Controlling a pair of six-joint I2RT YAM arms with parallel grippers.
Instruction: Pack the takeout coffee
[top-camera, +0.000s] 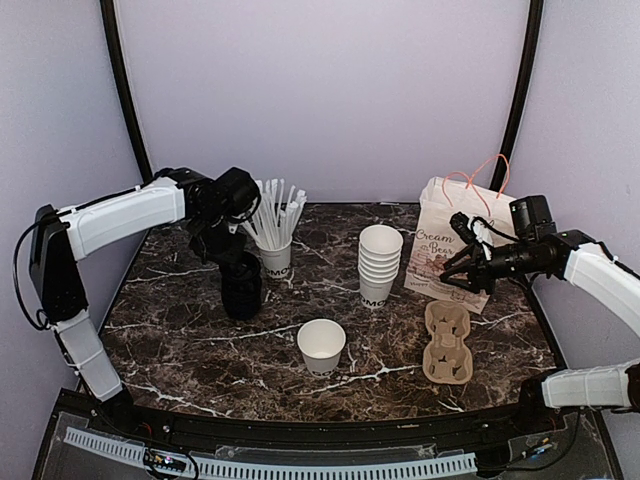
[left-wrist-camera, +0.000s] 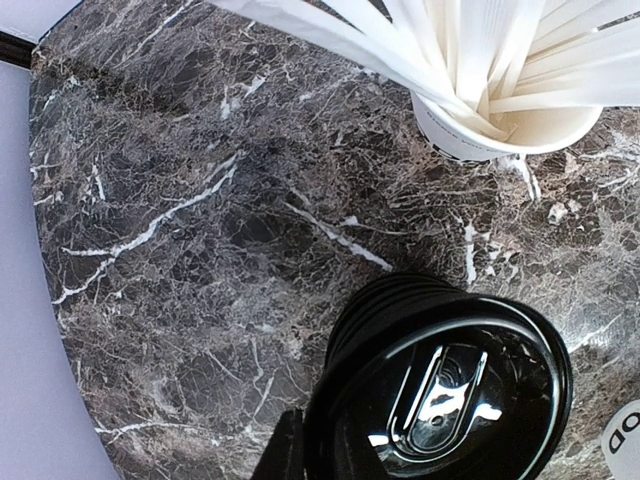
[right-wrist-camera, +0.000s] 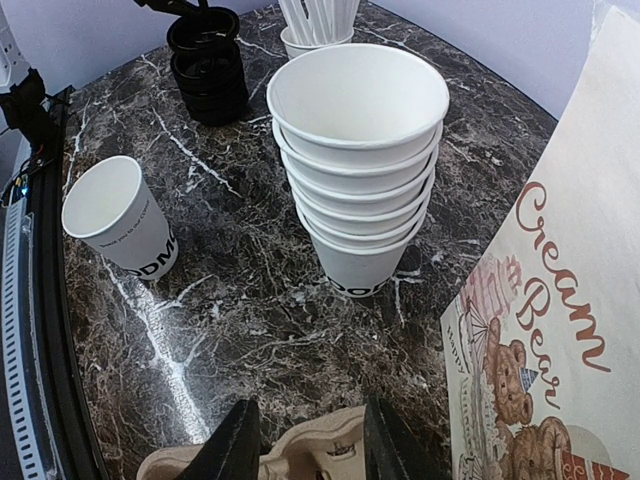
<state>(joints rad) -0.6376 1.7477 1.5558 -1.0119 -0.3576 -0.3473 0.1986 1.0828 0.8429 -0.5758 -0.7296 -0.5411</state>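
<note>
Dark marble table (top-camera: 180, 340) from above: the takeout coffee cup (top-camera: 321, 346), white and open-topped, stands near the front middle, between a stack of black lids (top-camera: 241, 288) and a cardboard carrier (top-camera: 447, 343); the left arm (top-camera: 120, 215) reaches down onto the lids. Left wrist: one of the left fingers (left-wrist-camera: 284, 454) shows at the top lid's rim; the left fingers are shut. Right wrist: the right fingers (right-wrist-camera: 238, 445) stand apart, released, above the carrier, the cup near a stack of white cups (right-wrist-camera: 358, 170).
</note>
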